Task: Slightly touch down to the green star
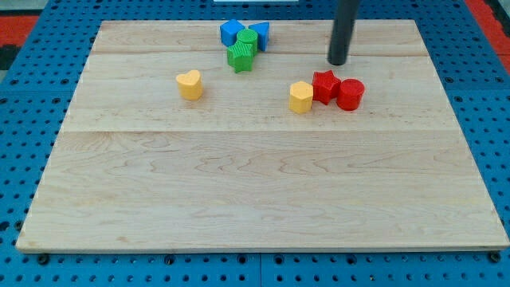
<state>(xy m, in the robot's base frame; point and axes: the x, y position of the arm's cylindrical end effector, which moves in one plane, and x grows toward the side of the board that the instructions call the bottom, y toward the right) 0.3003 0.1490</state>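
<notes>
1. Wooden table (263, 199) carried every block, and all of them sat loose on its bare boards rather than in any container.
2. I ended in a plain dark rod with no claw on it, so I grasped nothing; my tip (338, 63) stood on the table in the upper right part of the view.
3. The green star (240, 57) lay near the view's top, well to the view's left of my tip and at roughly the same height in the view, with open board between us and no contact.
4. A second green block (248, 40), its shape unclear, touched the star just above it, and two blue blocks flanked that one: the left blue block (231, 32) and the right blue block (260, 33).
5. The star looked compact and squat, so I could not make out a long axis or a facing direction.
6. Just below my tip sat a row of three touching blocks: a yellow block (300, 97), a red star (324, 85) and a red cylinder (350, 94).
7. A yellow heart (190, 84) lay alone further to the view's left.
</notes>
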